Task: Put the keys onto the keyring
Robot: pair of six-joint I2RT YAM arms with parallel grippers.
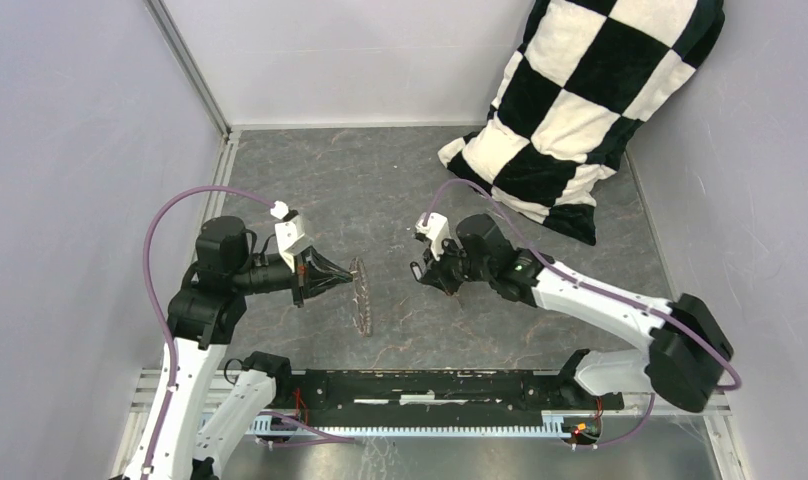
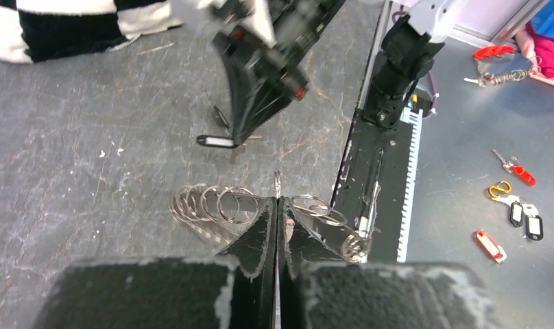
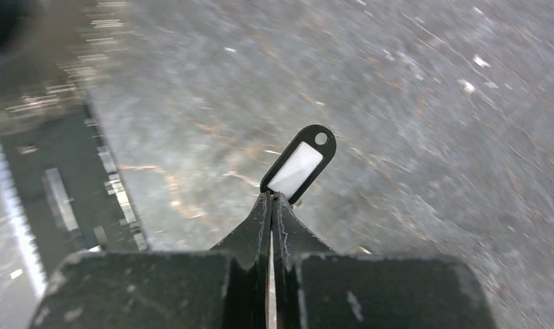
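Note:
The keyring (image 1: 361,297) is a large metal ring hung with several small split rings (image 2: 212,204). It hangs upright above the table, and my left gripper (image 1: 346,277) (image 2: 278,201) is shut on its rim. One of the keys (image 3: 298,163) appears as a small black tag with a white face and a hole at its far end. My right gripper (image 3: 272,197) is shut on its near end. In the left wrist view the right gripper (image 2: 237,139) holds this key (image 2: 216,141) low over the table, a short way beyond the keyring. No other key is in sight on the table.
A black-and-white checkered pillow (image 1: 580,110) leans in the back right corner. A black rail (image 1: 430,385) runs along the near edge. Past it, on a grey surface, lie loose red and black key tags (image 2: 514,226) and a red bunch (image 2: 495,55). Walls close in left and right.

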